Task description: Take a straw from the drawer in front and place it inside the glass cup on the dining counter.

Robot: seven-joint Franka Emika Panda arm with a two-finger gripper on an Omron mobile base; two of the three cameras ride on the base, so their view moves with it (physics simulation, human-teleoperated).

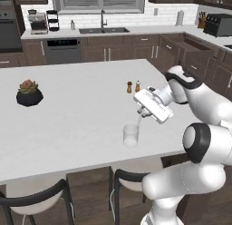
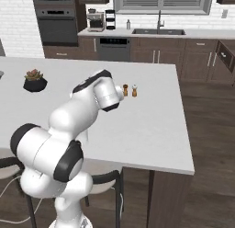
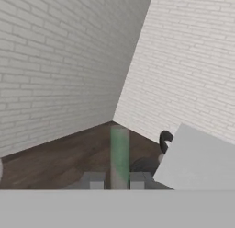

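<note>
The glass cup [image 1: 131,135] stands upright near the front edge of the white dining counter [image 1: 68,106]. Just above and to its right, my gripper [image 1: 143,114] tilts down and is shut on the straw [image 1: 138,121], a thin pale stick whose lower end reaches the cup's mouth. In the hand view the straw [image 3: 119,153] rises between the two dark fingertips [image 3: 94,180] of the gripper [image 3: 117,180]. In the right base view my arm covers the cup. The dark-brown drawer [image 1: 194,46] stands open at the far right.
Two small shakers [image 1: 133,86] stand behind the cup, a potted plant [image 1: 29,93] at the counter's left. Black-framed stools [image 1: 124,178] sit under the near edge. The hand view looks past the counter corner [image 3: 197,162] to brick walls and wood floor.
</note>
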